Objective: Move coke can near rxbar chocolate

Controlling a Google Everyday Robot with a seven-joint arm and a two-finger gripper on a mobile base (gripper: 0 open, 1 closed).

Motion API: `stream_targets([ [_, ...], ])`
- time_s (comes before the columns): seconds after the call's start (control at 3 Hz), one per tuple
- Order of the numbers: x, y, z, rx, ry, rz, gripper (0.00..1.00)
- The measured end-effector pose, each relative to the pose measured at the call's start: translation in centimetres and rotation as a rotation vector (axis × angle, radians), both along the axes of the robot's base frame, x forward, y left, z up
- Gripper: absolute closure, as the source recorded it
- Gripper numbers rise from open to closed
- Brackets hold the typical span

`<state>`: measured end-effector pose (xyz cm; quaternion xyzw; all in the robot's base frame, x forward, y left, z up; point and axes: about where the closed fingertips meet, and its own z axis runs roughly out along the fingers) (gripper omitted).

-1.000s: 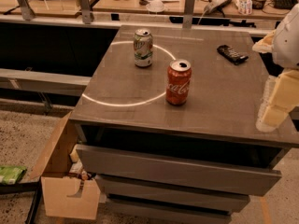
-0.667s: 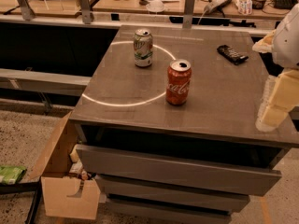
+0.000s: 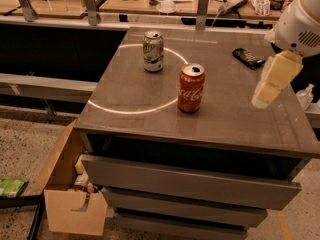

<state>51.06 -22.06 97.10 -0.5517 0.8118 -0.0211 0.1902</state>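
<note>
On countertop [image 3: 225,119] — coke can [image 3: 191,89] upright, end effector [image 3: 272,81] right

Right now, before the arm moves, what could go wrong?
The gripper hangs over the right side of the table, apart from the coke can; a sideways approach might tip that upright can. The rxbar chocolate lies near the far right edge, so a hard placement could push it off.

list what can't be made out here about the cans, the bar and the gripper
All in the camera view:
- rxbar chocolate: wrapper lettering too small to read.
- gripper, over the right side of the table, apart from the coke can: its arm is cut off by the right edge.
- green-and-white can: label too small to read.
- cardboard box, lower left: contents mostly hidden by its wall.
</note>
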Motion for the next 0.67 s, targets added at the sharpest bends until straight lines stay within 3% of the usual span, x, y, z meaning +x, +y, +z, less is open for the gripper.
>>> stream_targets([
  [0.33,5.3,0.3,-0.5,0.045,0.000,-0.062,0.00],
  [0.67,8.5,3.4,-1.0,0.101,0.040,-0.026,0.00],
])
